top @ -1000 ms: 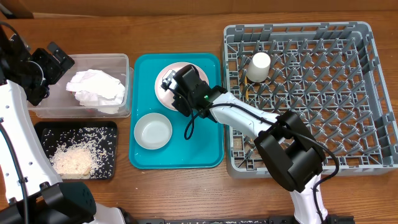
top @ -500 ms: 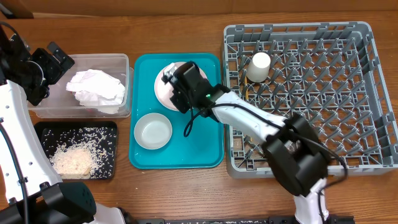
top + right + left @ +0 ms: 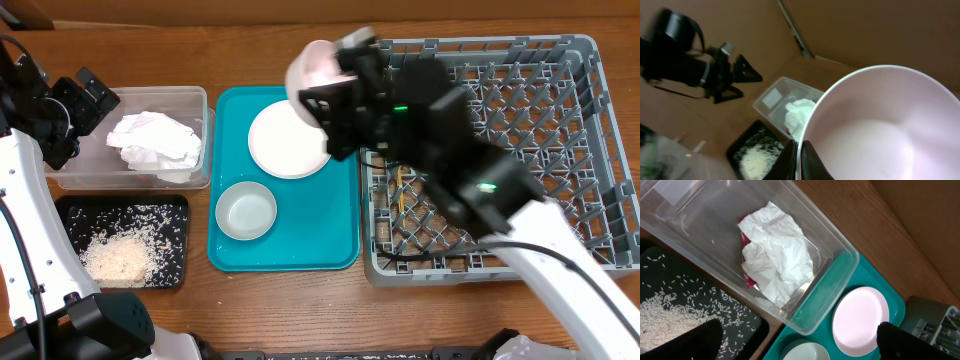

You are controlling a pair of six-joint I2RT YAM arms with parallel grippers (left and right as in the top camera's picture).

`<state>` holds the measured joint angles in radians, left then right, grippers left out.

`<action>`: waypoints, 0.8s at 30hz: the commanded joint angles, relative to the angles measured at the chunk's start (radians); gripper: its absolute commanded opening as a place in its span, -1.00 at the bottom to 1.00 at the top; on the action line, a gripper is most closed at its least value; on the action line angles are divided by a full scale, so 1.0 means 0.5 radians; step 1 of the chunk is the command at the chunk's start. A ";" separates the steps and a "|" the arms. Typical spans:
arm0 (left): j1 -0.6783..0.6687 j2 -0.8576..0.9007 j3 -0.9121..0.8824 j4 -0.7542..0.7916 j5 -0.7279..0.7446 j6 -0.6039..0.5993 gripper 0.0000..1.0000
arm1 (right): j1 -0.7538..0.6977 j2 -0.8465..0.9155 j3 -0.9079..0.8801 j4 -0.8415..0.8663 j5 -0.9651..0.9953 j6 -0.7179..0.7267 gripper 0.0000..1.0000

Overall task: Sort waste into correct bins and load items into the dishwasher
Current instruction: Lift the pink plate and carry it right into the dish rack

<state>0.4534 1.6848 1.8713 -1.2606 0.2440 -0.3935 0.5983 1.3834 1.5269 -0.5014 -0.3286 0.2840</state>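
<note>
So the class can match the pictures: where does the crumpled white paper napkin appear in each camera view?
Overhead: crumpled white paper napkin, upper left, inside the clear rectangular plastic tub.
Left wrist: centre, inside that tub.
Right wrist: small, lower centre-left, beside the whitish-pink bowl's rim.
Shared landmark: the shallow black rectangular tray of rice grains next to the tub.

The right arm holds the whitish-pink bowl aloft in its jaws, over the teal tray.
</note>
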 commanded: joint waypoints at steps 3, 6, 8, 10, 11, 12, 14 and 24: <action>0.008 -0.010 0.044 0.002 0.016 -0.022 1.00 | -0.489 -0.056 0.021 -0.092 -0.858 0.293 -0.92; 0.008 -0.010 0.044 0.002 0.016 -0.022 1.00 | -0.774 -0.013 -0.018 -0.124 -1.212 0.394 -0.92; 0.009 -0.010 0.044 0.002 0.016 -0.022 1.00 | -0.906 0.020 -0.054 -0.124 -1.430 0.439 -0.92; 0.009 -0.010 0.044 0.002 0.017 -0.022 1.00 | -0.999 0.056 -0.095 -0.132 -1.604 0.446 -0.92; 0.009 -0.010 0.044 0.002 0.017 -0.022 1.00 | -1.027 0.069 -0.121 -0.153 -1.627 0.453 -0.92; 0.009 -0.010 0.044 0.002 0.016 -0.022 1.00 | -1.036 0.077 -0.147 -0.159 -1.627 0.453 -0.92; 0.009 -0.010 0.044 0.002 0.016 -0.022 1.00 | -1.038 0.079 -0.223 -0.121 -1.622 0.477 -0.92; 0.009 -0.010 0.044 0.003 0.016 -0.022 1.00 | -1.042 0.082 -0.414 -0.032 -1.529 0.496 -0.92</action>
<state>0.4534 1.6848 1.8713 -1.2606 0.2440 -0.3935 0.0792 1.4300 1.3289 -0.5301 -1.0763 0.5247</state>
